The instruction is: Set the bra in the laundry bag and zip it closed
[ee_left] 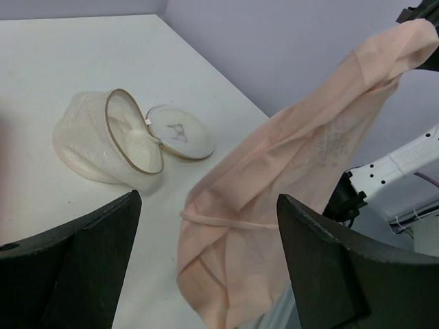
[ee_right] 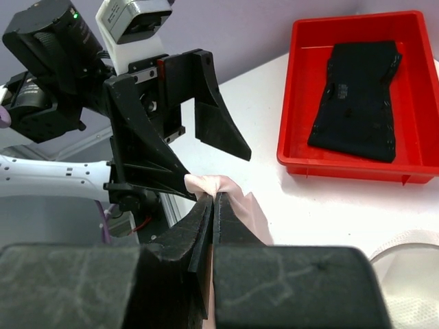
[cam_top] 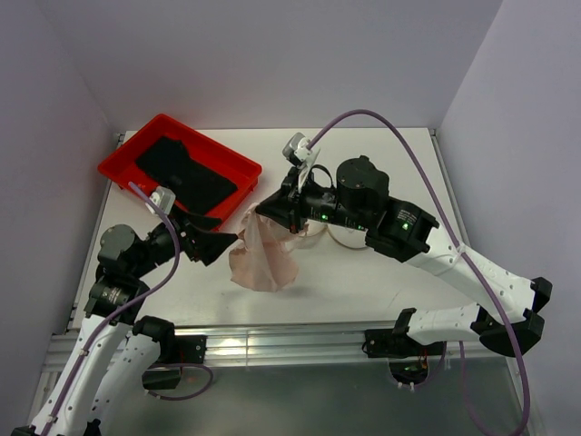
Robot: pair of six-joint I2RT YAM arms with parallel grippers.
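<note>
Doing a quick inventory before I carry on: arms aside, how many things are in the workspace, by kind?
Fabric items: 2 (bra, black cloth)
Containers: 2 (mesh bag, red tray)
Total: 4

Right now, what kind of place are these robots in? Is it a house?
Probably a robot lab booth, not a house: plain walls box in a white table, and a left arm and right arm are bolted to a metal rail.
</note>
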